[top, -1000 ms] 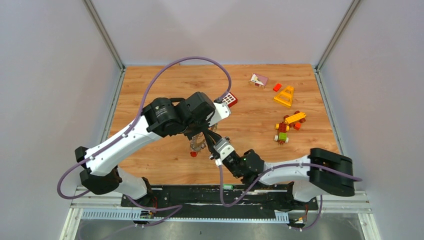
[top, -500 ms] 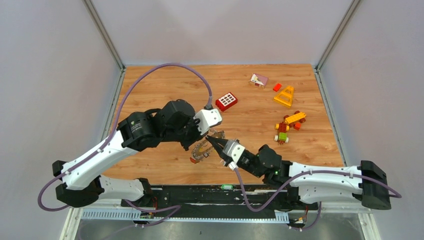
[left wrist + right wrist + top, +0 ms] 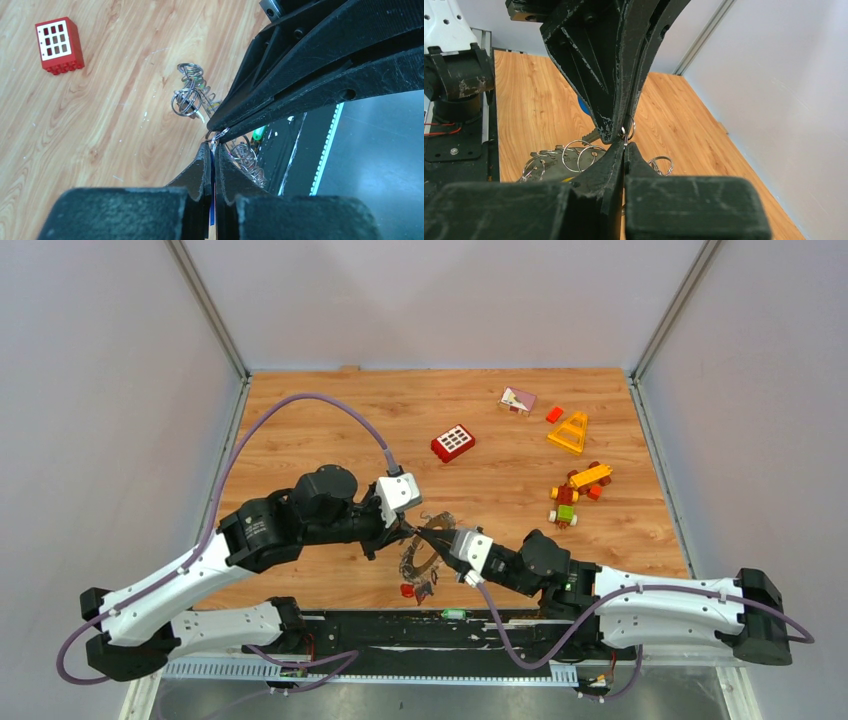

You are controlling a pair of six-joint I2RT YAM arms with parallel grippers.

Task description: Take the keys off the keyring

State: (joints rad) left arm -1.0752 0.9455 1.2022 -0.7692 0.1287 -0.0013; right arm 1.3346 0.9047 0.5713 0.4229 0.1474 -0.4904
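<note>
L pincer (image 3: 406, 531): you're clenching it on blue key (image 3: 212, 200) | R pincer (image 3: 431, 536): you're clenching it on small ring (image 3: 627, 131), tips meeting | keyring (image 3: 418, 558) + keys (image 3: 410, 588): sitting at tips, by counter (image 3: 300, 420) near edge, mid.

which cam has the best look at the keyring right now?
Left wrist: the keyring loops are sharp and close, though the right gripper fingers cross part of them. Top external shows the whole bunch, but small and dark. Right wrist shows only a few loops low behind the fingers.
</note>
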